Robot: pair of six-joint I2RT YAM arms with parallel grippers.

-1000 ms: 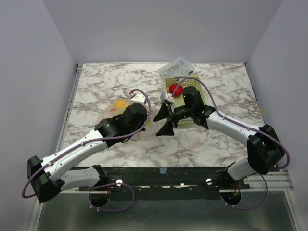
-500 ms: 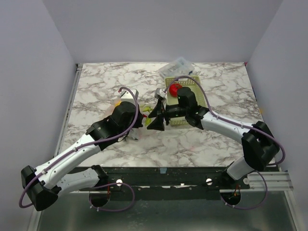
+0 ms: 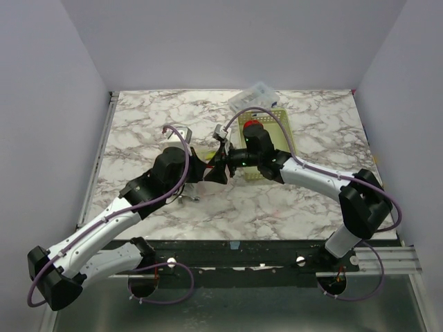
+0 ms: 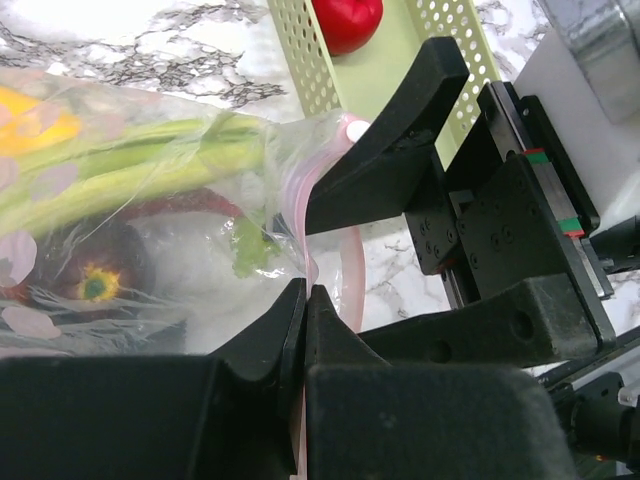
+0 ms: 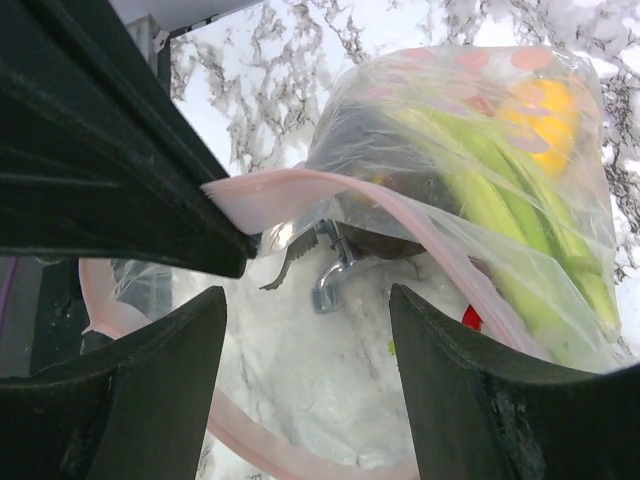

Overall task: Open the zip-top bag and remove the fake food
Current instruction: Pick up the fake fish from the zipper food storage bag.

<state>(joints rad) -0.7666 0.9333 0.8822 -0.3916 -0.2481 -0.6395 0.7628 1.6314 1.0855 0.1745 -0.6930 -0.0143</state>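
Note:
In the left wrist view my left gripper [image 4: 304, 300] is shut on the pink zip strip of the zip-top bag [image 4: 170, 250]. The bag's mouth gapes open. Inside lie a pale green leek [image 4: 150, 165], a yellow lemon [image 4: 35, 125], a dark beet [image 4: 95, 282] and a red chili [image 4: 185, 205]. My right gripper [image 5: 310, 370] is open right at the bag's mouth [image 5: 330, 330], with the pink strip looping between its fingers [image 4: 400, 150]. In the top view both grippers, left [image 3: 201, 169] and right [image 3: 218, 168], meet mid-table, and the left arm hides most of the bag.
A pale green slotted basket [image 3: 273, 138] stands just behind the right gripper with a red round fruit [image 3: 250, 128] in it. It also shows in the left wrist view [image 4: 400, 60]. A clear rigid box [image 3: 255, 97] sits behind the basket.
My right gripper has moved left from the basket to the bag's mouth. My left arm has swung over the bag, which it now mostly covers in the top view.

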